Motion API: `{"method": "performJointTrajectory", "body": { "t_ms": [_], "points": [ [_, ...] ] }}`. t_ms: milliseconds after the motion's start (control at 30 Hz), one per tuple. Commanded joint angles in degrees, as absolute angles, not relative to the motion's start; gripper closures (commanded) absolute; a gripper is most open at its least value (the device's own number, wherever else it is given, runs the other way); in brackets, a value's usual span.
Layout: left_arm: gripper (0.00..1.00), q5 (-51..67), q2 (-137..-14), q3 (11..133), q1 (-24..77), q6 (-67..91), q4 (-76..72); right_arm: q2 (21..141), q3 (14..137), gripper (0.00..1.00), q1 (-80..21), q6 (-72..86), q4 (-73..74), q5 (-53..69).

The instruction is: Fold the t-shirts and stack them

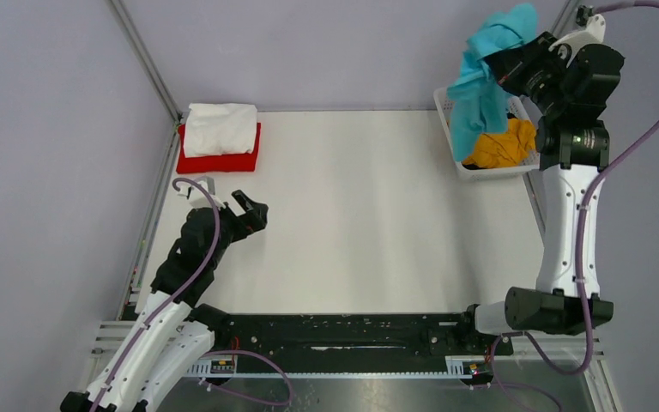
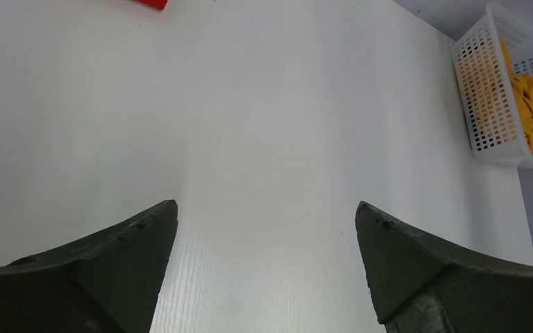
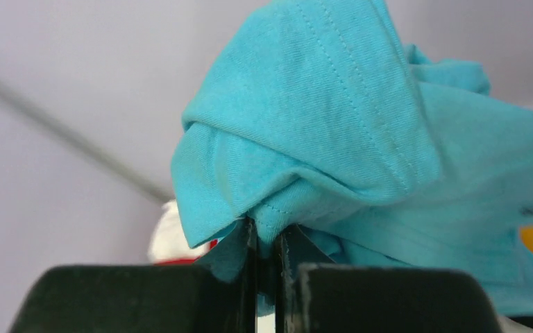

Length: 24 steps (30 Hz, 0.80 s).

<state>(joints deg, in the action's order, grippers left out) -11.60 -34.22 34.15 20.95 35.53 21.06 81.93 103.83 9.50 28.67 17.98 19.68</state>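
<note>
Evidently soft and light, the turquoise t-shirt (image 1: pixel 480 94) hangs limp from right jaws clamped on a bunched fold; left jaws wide.

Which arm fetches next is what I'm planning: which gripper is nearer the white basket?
Right. The right gripper is raised over the basket, shut on the turquoise t-shirt that drapes down over it. The left gripper sits open far across the table.

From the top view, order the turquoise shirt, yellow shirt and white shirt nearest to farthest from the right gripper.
1. Turquoise shirt: pinched in the right gripper.
2. Yellow shirt: in the basket beside it.
3. White shirt: far left, atop the red shirt.
</note>
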Motion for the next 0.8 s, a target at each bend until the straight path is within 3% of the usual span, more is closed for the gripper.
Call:
{"method": "performJointTrajectory", "body": {
  "t_ms": [0, 200, 300, 400, 500, 533, 567, 600, 667, 767],
  "points": [
    [0.01, -11.26, -32.65, 37.25, 20.83, 38.9, 22.95, 78.36, 106.4, 1.0, 1.28, 30.4, 16.12, 33.76],
    [0.01, -15.35, -30.34, 39.37, 20.83, 44.51, 29.48, 76.79, 108.01, 1.0, -13.35, 33.83, 13.15, 41.96],
    [0.01, -16.08, -29.44, 40.68, 20.83, 46.76, 32.71, 75.14, 101.01, 1.0, -16.04, 38.48, 7.62, 46.22],
    [0.01, -16.6, -28.64, 40.79, 20.83, 48.17, 35.24, 70.36, 87.57, 0.96, -16.09, 35.92, 7.29, 39.27],
    [0.01, -16.78, -28.67, 40.18, 20.83, 49.0, 37.21, 65.44, 70.13, 0.86, -16.09, 32.35, 12.66, 23.78],
    [0.01, -16.39, -28.78, 39.82, 20.83, 49.1, 37.53, 64.13, 63.96, 0.79, -16.15, 31.81, 13.35, 18.39],
    [0.01, -15.65, -29.01, 39.3, 20.83, 49.01, 37.63, 63.28, 58.14, 0.65, -15.91, 31.62, 13.57, 13.66],
    [0.01, -14.12, -29.33, 38.76, 20.83, 48.63, 37.62, 62.76, 52.85, 0.36, -15.64, 31.33, 13.78, 8.98],
    [0.01, -11.76, -30.34, 37.54, 20.79, 47.7, 37.62, 62.26, 45.79, 0.04, -15.16, 31.6, 16.86, 1.18],
    [0.01, -6.67, -32.12, 34.74, 20.83, 46.18, 36.55, 60.45, 42.86, 0.0, -15.03, 29.54, 21.6, -5.83]
  ]
}}
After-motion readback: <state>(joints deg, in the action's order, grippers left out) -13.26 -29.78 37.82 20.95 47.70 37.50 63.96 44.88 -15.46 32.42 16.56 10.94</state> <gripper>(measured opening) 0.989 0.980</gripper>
